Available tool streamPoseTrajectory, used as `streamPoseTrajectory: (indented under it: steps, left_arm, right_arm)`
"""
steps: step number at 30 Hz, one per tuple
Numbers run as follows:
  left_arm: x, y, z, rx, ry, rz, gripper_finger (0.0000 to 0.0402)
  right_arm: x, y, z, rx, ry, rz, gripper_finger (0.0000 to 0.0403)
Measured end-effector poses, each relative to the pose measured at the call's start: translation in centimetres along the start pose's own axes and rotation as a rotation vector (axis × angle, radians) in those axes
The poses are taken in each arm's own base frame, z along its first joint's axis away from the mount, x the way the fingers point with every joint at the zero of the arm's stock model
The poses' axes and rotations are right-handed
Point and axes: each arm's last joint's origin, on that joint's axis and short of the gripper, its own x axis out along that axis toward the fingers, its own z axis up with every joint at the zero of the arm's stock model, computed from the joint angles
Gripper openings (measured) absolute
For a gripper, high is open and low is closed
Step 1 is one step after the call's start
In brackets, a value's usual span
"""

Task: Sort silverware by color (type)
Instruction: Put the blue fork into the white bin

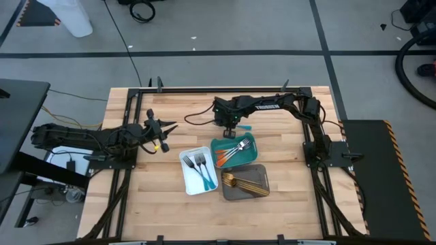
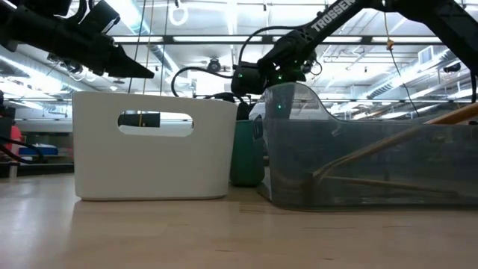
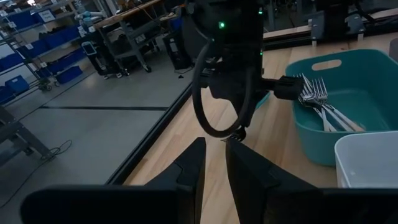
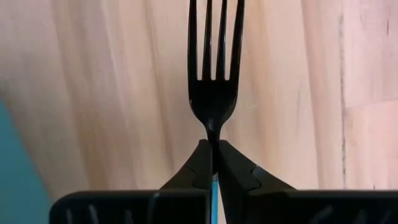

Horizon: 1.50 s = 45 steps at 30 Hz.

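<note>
My right gripper (image 1: 230, 124) hangs over bare wood just beyond the far edge of the teal tray (image 1: 249, 154), shut on a teal-handled fork (image 4: 214, 93). Orange-handled forks (image 1: 231, 152) lie in the teal tray. Three teal-handled forks (image 1: 199, 166) lie in the white tray (image 1: 188, 178). Gold utensils (image 1: 244, 181) lie in the grey tray (image 1: 262, 190). My left gripper (image 1: 169, 128) waits near the table's left side, holding nothing; its fingers (image 3: 193, 165) stand a narrow gap apart. My right gripper (image 4: 214, 144) pinches the fork between its two fingers at the neck (image 4: 213, 129), where the silver head meets the teal handle. The tines point off to the side, about level, across the fingers. The fork is lifted clear of the wood.
The three trays sit close together in the table's middle and near part. Open wood lies along the far edge, at the left and at the right. In the low view the white tray (image 2: 153, 146) and the grey tray (image 2: 366, 164) fill the foreground.
</note>
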Motion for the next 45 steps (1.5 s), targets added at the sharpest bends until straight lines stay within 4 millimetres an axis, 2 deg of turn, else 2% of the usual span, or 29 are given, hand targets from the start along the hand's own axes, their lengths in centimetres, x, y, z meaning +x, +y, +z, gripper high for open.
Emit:
streamPoseTrajectory:
  steps: [9, 24, 30, 45]
  left_arm:
    - [0.0, 0.0, 0.0, 0.0, 0.001, 0.0, 0.0071]
    - [0.0, -0.1, -0.5, -0.024, 0.043, -0.007, 0.0071]
    - [0.0, -0.2, -0.9, -0.014, 0.083, -0.014, 0.0071]
    - [-0.1, -0.2, -1.3, -0.091, 0.117, -0.012, 0.0071]
  right_arm:
    - [-1.1, -0.2, 0.8, 0.004, -0.006, 0.006, 0.0013]
    - [-5.9, -0.5, 5.2, 0.114, -0.24, 0.145, 0.0015]
    - [-7.2, 0.1, 6.3, 0.15, -0.312, 0.23, 0.0015]
    - [-8.3, 2.5, 7.7, 0.303, -0.369, 0.445, 0.0016]
